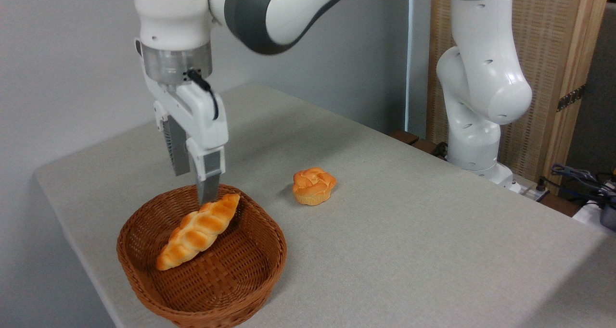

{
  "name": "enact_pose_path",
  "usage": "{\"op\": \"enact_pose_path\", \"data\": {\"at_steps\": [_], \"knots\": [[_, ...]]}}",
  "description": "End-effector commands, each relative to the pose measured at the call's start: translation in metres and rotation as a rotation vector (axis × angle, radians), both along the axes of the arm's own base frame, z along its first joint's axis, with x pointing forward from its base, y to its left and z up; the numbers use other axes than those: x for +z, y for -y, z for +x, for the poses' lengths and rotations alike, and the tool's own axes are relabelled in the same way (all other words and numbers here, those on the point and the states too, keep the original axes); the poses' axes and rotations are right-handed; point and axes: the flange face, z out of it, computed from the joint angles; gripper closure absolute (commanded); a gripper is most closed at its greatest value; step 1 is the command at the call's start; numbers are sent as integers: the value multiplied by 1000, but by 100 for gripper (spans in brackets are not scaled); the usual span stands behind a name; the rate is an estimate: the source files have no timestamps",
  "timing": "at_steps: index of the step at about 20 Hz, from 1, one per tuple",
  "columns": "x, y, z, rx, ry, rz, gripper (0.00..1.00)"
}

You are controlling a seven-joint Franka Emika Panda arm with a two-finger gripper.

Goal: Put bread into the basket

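Resting inside basket (202, 289): bread (198, 231), lying diagonal, pointed ends toward 1 and 7 o'clock, upper end near far rim. Gripper (193, 186) directly above loaf's 1 o'clock end, fingers spread apart, holding nothing; near fingertip's contact with loaf unclear. Step judged: release done, placement essentially complete. Next move calls for straight lift clear of rim, no sideways drag on loaf. Small round bun (314, 186) on table (433, 222) at basket's 2 o'clock, well apart. No readable brands, labels or writing.
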Motion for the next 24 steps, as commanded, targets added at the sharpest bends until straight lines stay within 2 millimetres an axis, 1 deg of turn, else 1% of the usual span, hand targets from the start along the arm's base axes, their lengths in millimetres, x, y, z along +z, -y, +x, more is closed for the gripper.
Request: {"op": "enact_pose_path", "data": {"at_steps": [1, 2, 4, 6, 8, 11, 14, 16, 18, 24], "knots": [[29, -28, -3, 54, -66, 44, 0], [34, -35, -6, 53, -81, 89, 0], [35, -40, -12, 50, -116, 123, 0], [37, -44, -20, 51, -158, 139, 0], [43, -45, -25, 83, -178, 146, 0], [45, -48, -26, 130, -181, 165, 0], [59, -71, -34, 151, -161, 143, 0], [63, -73, -37, 153, -154, 138, 0], [73, -76, -40, 157, -130, 129, 0], [72, -72, -39, 154, -131, 130, 0]]}}
